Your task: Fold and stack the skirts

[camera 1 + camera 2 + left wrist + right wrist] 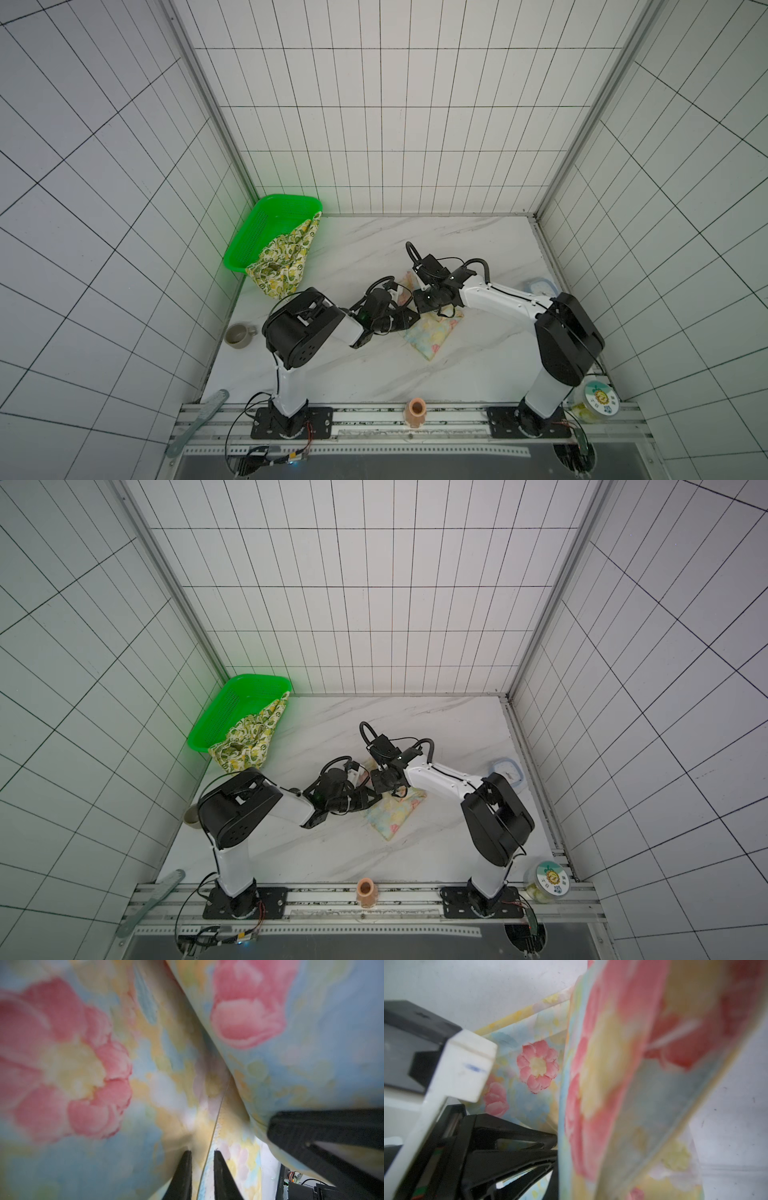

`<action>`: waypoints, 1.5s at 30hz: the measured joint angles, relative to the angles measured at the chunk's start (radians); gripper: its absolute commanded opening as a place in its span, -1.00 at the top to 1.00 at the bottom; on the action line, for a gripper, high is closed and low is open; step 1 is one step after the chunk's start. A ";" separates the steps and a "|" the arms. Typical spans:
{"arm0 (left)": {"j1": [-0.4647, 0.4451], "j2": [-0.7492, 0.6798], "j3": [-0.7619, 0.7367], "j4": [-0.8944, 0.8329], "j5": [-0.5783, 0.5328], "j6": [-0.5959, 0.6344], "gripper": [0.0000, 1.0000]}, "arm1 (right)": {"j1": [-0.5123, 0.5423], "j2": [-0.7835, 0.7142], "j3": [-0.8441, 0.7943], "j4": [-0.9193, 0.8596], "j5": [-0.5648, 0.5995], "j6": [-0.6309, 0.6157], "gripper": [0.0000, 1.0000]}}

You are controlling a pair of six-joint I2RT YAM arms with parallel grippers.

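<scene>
Left gripper [200, 1152] is part open at the floral skirt [432, 336] hem, right gripper [420, 308] clamped on it alongside; you've got the bulk base-side, nearer the right arm.

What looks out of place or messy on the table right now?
The lemon skirt spills crumpled over the rim of the green basket onto the table, half in, half out. The floral skirt lies mid-table, partly folded. Nothing looks damaged.
</scene>
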 measured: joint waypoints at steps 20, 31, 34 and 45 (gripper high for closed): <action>0.079 -0.231 -0.092 -0.308 -0.084 0.064 0.60 | 0.011 0.012 -0.102 0.137 -0.052 -0.001 1.00; 0.080 -0.203 -0.080 -0.272 -0.085 0.075 0.61 | 0.048 0.011 -0.112 0.141 -0.024 -0.002 1.00; 0.080 -0.203 -0.080 -0.272 -0.085 0.078 0.61 | 0.066 0.011 -0.111 0.134 -0.008 -0.004 1.00; 0.080 -0.203 -0.080 -0.272 -0.087 0.082 0.62 | 0.087 0.019 -0.110 0.114 0.024 -0.009 1.00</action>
